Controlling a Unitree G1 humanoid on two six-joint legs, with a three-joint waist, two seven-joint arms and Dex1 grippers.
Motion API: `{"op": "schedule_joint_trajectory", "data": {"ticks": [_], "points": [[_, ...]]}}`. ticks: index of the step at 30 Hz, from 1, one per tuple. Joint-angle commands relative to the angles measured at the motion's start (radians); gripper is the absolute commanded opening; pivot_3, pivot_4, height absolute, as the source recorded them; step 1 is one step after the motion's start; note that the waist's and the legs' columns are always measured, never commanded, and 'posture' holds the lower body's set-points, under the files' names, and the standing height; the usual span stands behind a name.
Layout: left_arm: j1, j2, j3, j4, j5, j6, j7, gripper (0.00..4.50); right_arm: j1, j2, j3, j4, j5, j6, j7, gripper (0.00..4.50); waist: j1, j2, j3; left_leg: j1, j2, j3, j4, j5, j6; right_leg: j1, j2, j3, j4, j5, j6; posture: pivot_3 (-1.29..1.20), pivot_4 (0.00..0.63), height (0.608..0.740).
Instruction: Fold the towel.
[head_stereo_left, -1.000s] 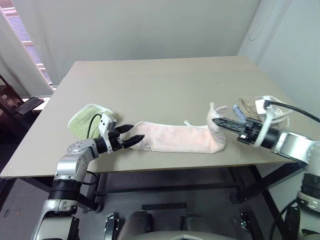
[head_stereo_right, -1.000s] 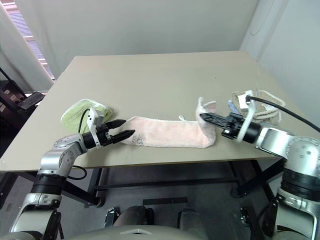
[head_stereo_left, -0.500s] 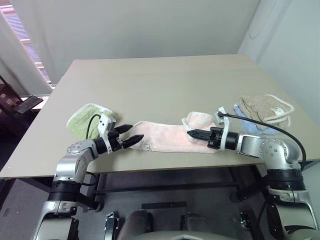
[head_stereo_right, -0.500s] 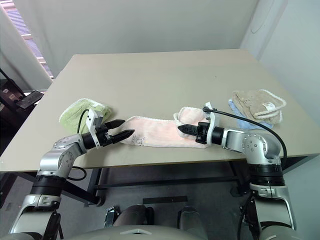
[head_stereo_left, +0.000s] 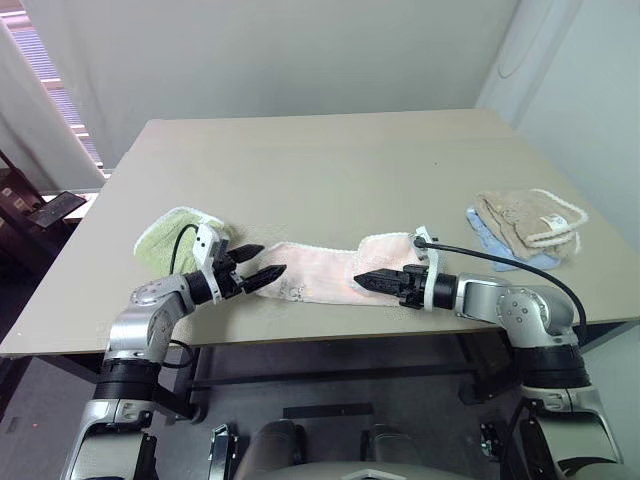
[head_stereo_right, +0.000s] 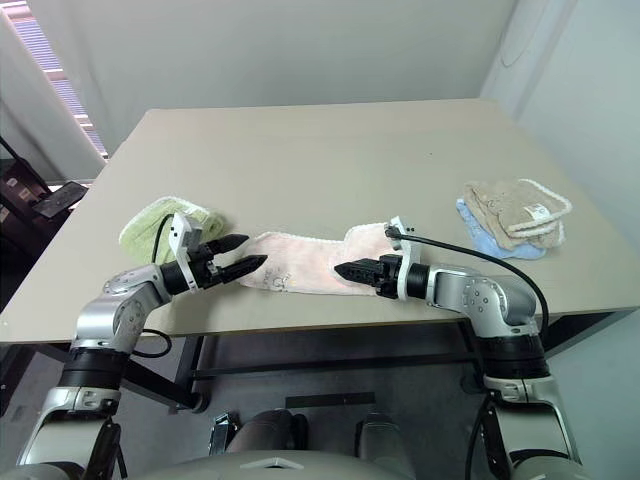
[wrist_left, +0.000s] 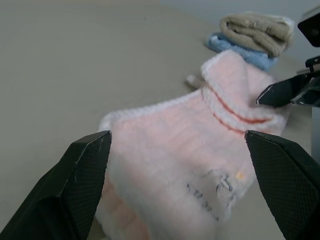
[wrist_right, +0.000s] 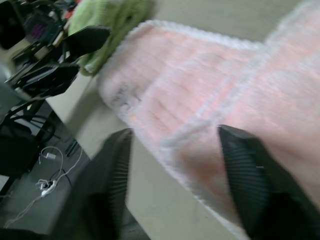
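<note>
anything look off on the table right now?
Only the pink towel: its right end is flipped over onto the strip but lands skewed, with scalloped edges not lined up, so the fold looks uneven. The green cloth and the beige and blue stack sit bunched but undisturbed. Nothing spilled or damaged.

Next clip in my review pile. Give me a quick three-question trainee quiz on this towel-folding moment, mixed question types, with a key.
1. True or false: the right gripper is clamped on the pink towel.
2. Which end of the towel is doubled over? A) the end near the left gripper B) the end near the right gripper
3. What lies under the beige towel?

Key:
1. False; its fingers stand apart with nothing between them.
2. B
3. A blue cloth.
</note>
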Motion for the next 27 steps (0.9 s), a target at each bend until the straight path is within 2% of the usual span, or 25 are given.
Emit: {"op": "schedule_joint_trajectory", "data": {"ticks": [1,2,4,6,7,9,11,13,16,19,22,27], "points": [[-0.071,0.004,0.056,-0.057,-0.066,0.004,-0.013,4.50,-0.012,-0.048,-0.136,-0.118,0.137,0.022,0.068,4.27,0.001,0.000,0.000,0.000,0.000,0.000,0.000,0.000,0.000,0.000,0.000,0.000,0.000,0.000,0.000,0.00,0.000,0.737],[-0.094,-0.005,0.067,-0.062,-0.093,0.021,-0.014,4.50,-0.016,-0.058,-0.175,-0.128,0.156,0.016,0.066,4.27,0.002,0.000,0.000,0.000,0.000,0.000,0.001,0.000,0.000,0.000,0.000,0.000,0.000,0.000,0.000,0.00,0.000,0.737],[-0.141,-0.027,0.068,-0.068,-0.144,0.042,-0.049,4.11,-0.012,-0.085,-0.220,-0.143,0.139,-0.039,0.064,4.30,0.010,-0.001,0.000,0.000,0.000,0.000,0.002,0.000,0.000,0.001,0.000,0.000,0.000,0.000,0.001,0.00,0.000,0.737],[-0.170,-0.037,0.038,-0.060,-0.145,0.042,-0.092,3.56,-0.007,-0.095,-0.222,-0.134,0.085,-0.112,0.060,4.30,0.016,-0.003,-0.002,0.001,0.000,0.000,0.002,0.000,0.000,0.002,0.000,0.000,-0.001,0.001,0.001,0.00,0.000,0.737],[-0.184,-0.048,0.014,-0.050,-0.131,0.029,-0.112,3.20,-0.005,-0.079,-0.229,-0.111,0.059,-0.162,0.050,4.10,0.016,-0.003,-0.002,0.001,0.000,0.000,0.002,0.000,0.000,0.002,0.001,0.000,-0.001,0.001,0.001,0.00,0.000,0.737],[-0.218,-0.080,-0.034,-0.027,-0.106,0.005,-0.146,2.50,-0.003,-0.062,-0.218,-0.081,0.008,-0.234,0.039,3.66,0.019,-0.003,-0.002,0.002,0.000,0.000,0.002,0.000,0.000,0.003,0.001,0.000,0.000,0.001,0.001,0.00,0.000,0.737],[-0.266,-0.134,-0.079,0.010,-0.082,-0.027,-0.161,1.79,-0.006,-0.040,-0.198,-0.050,-0.041,-0.309,0.041,3.02,0.022,-0.003,-0.002,0.002,0.000,0.000,0.002,0.001,0.001,0.004,0.001,0.000,0.000,0.001,0.000,0.00,0.000,0.737],[-0.303,-0.178,-0.110,0.055,-0.053,-0.064,-0.172,0.96,-0.009,-0.024,-0.179,-0.013,-0.089,-0.366,0.042,2.18,0.023,-0.003,-0.002,0.002,0.000,0.000,0.003,0.001,0.002,0.004,0.001,0.000,0.000,0.001,0.000,0.00,0.000,0.737],[-0.339,-0.222,-0.155,0.136,0.009,-0.134,-0.185,0.00,0.013,-0.035,-0.126,0.019,-0.167,-0.434,0.070,1.15,0.020,-0.003,-0.002,0.002,0.000,0.001,0.003,0.002,0.003,0.005,0.002,0.000,0.000,0.001,0.001,0.00,0.000,0.737],[-0.374,-0.269,-0.198,0.241,0.077,-0.196,-0.179,0.00,0.029,-0.027,-0.100,0.062,-0.229,-0.497,0.069,0.06,0.021,-0.003,-0.002,0.002,0.000,0.001,0.003,0.002,0.003,0.004,0.003,0.000,0.000,0.001,0.001,0.00,0.000,0.737],[-0.389,-0.298,-0.249,0.342,0.155,-0.285,-0.196,0.00,0.031,-0.014,-0.088,0.146,-0.306,-0.555,0.024,0.06,0.021,-0.003,-0.002,0.002,0.000,0.001,0.003,0.002,0.003,0.004,0.003,0.000,0.000,0.003,0.003,0.00,0.000,0.737],[-0.424,-0.405,-0.286,0.552,0.244,-0.382,-0.152,0.00,0.031,0.018,-0.091,0.276,-0.372,-0.630,0.002,0.06,0.023,-0.003,-0.002,0.003,0.000,0.001,0.004,0.002,0.003,0.005,0.003,0.000,0.000,0.003,0.003,0.00,0.000,0.737]]}}
